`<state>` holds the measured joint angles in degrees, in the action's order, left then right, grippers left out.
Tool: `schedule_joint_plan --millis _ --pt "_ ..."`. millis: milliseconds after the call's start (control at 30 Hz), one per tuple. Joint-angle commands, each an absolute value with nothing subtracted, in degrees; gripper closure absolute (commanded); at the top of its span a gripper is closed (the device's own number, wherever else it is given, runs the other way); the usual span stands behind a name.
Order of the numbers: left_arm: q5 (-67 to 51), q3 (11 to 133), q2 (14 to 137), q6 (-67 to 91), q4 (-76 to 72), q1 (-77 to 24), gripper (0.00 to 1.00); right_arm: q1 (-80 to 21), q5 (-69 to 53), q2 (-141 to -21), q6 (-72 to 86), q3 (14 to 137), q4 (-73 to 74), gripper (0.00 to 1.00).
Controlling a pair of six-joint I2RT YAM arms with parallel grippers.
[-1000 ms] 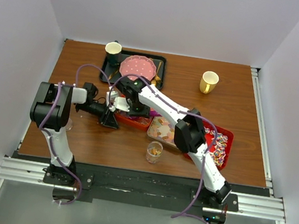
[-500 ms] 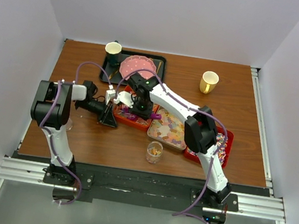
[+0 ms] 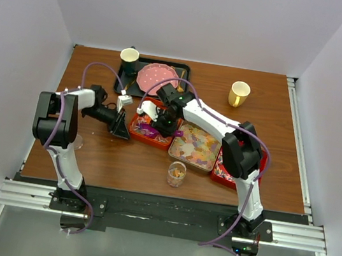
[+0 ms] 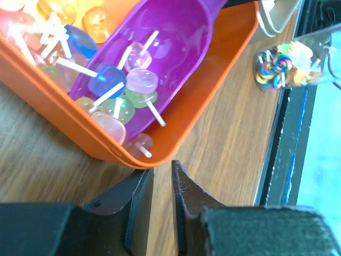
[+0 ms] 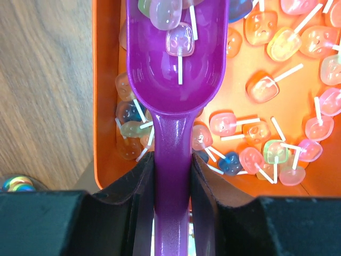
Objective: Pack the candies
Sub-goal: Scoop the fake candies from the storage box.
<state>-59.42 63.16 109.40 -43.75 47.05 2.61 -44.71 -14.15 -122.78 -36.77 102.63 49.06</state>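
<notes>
Candies [image 5: 181, 40] in purple scoop [image 5: 173, 80], right claw [image 5: 171, 165] clamped on its handle; left claw [image 4: 161, 176] slightly apart, empty, 8 o'clock of orange tray [image 4: 224, 69].

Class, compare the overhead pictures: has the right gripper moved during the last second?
Yes. The right gripper has turned, while its fingers stayed at about the same place.

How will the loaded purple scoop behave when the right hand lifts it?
The purple scoop looks like rigid plastic, so it probably will not bend. Its candies lie loose in a shallow bowl, so they may slide out if it tilts.
</notes>
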Motion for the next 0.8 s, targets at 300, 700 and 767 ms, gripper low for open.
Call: schedule_joint_plan --millis 300,700,767 --pt "-58.36 70.40 104.59 -56.34 66.18 6.06 0.76 -43.86 -22.85 -117.08 -38.85 97.30 42.02 1.00" --pt "-56.60 71.89 103.80 -54.93 66.80 8.26 0.76 -42.89 -17.24 -111.89 -37.18 91.31 36.03 1.00" --pt "-56.34 71.89 103.97 -55.11 66.88 8.35 0.76 -42.63 -17.14 -111.27 -36.13 91.76 36.56 1.00"
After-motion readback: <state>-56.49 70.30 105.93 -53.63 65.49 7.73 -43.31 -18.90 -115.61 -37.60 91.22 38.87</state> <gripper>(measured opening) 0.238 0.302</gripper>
